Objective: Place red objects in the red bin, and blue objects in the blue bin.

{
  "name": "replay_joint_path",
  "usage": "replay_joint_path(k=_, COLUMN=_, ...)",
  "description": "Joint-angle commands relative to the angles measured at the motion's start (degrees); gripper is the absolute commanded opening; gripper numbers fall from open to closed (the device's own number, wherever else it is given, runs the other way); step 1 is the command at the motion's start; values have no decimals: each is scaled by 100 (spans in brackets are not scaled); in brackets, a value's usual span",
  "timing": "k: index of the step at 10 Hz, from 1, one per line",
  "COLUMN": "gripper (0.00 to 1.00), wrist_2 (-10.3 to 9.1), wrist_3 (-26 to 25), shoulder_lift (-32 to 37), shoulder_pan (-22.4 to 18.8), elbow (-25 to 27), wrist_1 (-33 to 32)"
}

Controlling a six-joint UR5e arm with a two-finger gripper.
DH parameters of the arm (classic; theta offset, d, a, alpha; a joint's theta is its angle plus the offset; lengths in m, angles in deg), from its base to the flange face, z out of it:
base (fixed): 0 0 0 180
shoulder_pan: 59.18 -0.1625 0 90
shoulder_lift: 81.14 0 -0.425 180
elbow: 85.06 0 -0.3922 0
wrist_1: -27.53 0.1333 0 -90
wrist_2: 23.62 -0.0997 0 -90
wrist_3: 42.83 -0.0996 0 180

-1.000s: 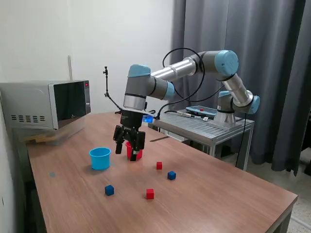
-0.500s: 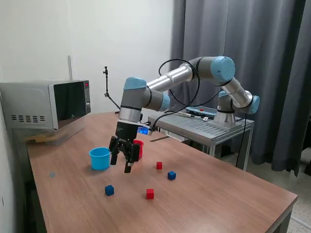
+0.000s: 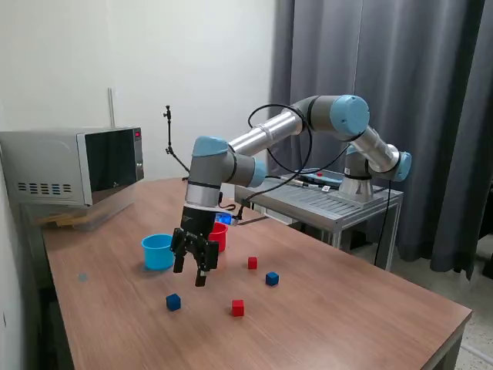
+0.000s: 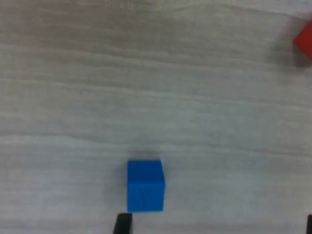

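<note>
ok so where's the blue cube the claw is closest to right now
In the exterior view, that blue cube sits on the table toward the view's left, below the claw, in front of the light-blue cup, with a red cube to its right.

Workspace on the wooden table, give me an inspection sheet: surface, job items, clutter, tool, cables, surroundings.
Surface: wooden table, bare grain in the wrist view.
Job's things: light blue cup and red cup upright; two red cubes and two blue cubes loose on the table, none in a cup.
Clutter: nothing seen.
Tool: tool hangs above the table near the blue cube, open, holding nothing.
Cables: black cable loops along the arm.
Surroundings: microwave, metal side table, grey curtain.
</note>
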Motion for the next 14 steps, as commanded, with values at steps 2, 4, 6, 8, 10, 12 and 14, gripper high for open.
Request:
replay_joint_path(k=2, gripper=100, wrist_2=4, wrist_3=20, shoulder_lift=-208, shoulder_pan=7, elbow=-60, wrist_1=-1)
replay_joint_path(k=4, gripper=100, wrist_2=13, wrist_3=20, shoulder_lift=-218, shoulder_pan=7, elbow=-104, wrist_1=-1)
replay_joint_path(k=6, gripper=100, wrist_2=13, wrist_3=29, shoulder_lift=-218, shoulder_pan=7, elbow=-148, wrist_1=-1)
replay_joint_path(k=8, gripper=100, wrist_2=21, wrist_3=29, shoulder_lift=-218, shoulder_pan=7, elbow=-113, wrist_1=-27)
replay_joint_path(k=10, gripper=100, wrist_2=48, wrist_3=151, shoulder_lift=-218, shoulder_pan=7, elbow=-96, wrist_1=-106)
replay_joint_path(k=12, gripper=100, wrist_2=48, wrist_3=484, shoulder_lift=-226, shoulder_pan=7, elbow=-69, wrist_1=-106)
replay_joint_path(k=14, gripper=100, wrist_2=48, wrist_3=617, shoulder_lift=-226, shoulder_pan=7, elbow=-78, wrist_1=-124)
